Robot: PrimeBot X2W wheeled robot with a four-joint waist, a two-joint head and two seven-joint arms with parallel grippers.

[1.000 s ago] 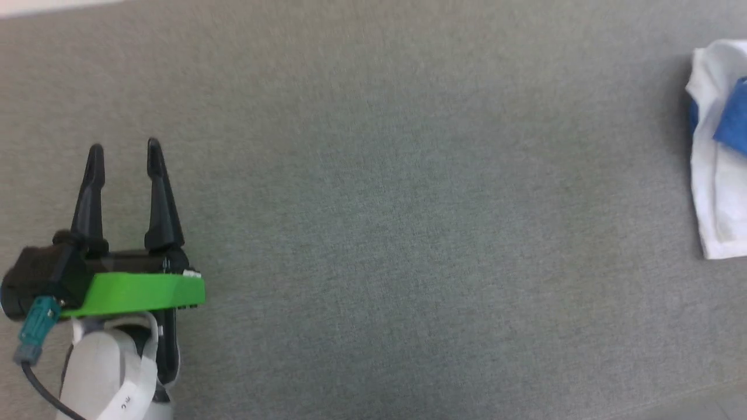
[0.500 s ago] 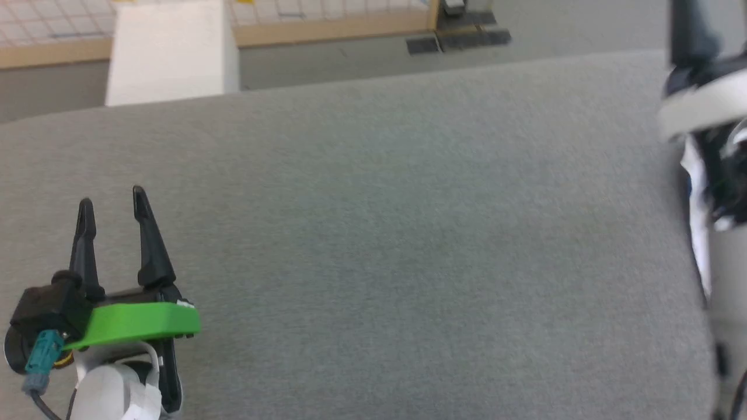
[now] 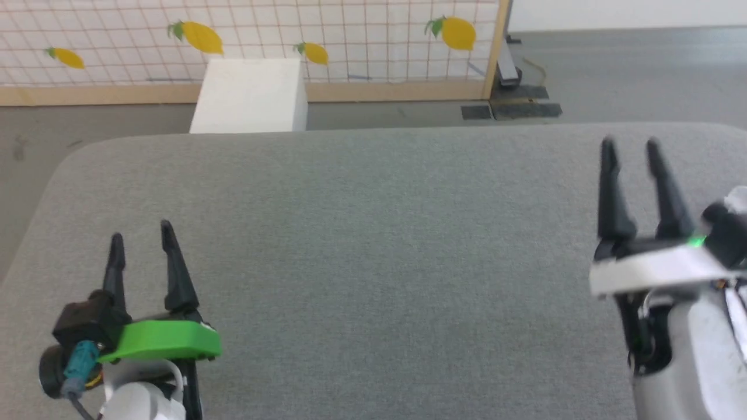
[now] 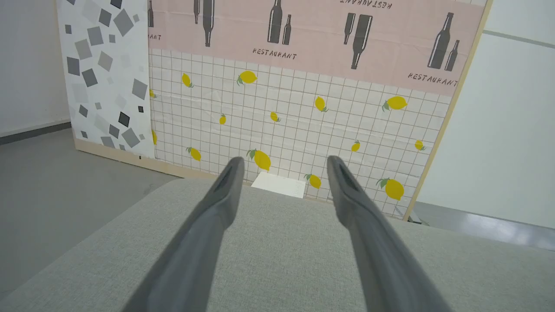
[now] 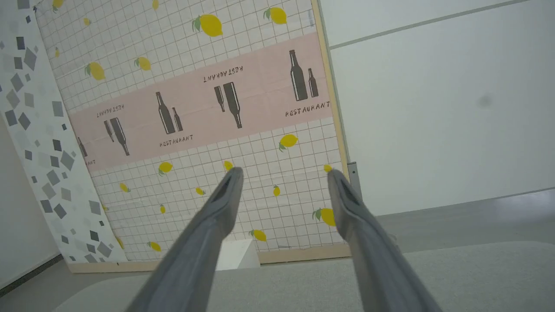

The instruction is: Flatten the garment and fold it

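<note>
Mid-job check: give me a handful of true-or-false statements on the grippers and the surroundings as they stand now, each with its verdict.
1. The left gripper is open and holds nothing. True.
2. The right gripper is shut on cloth. False: its jaws stand apart with nothing between them.
3. The white box sits on the grey cushioned surface. False: it stands on the floor beyond the surface's far edge.
4. The panel behind the box is printed with lemons. True.
5. A green mount sits at the base of the left gripper's fingers. True.
</note>
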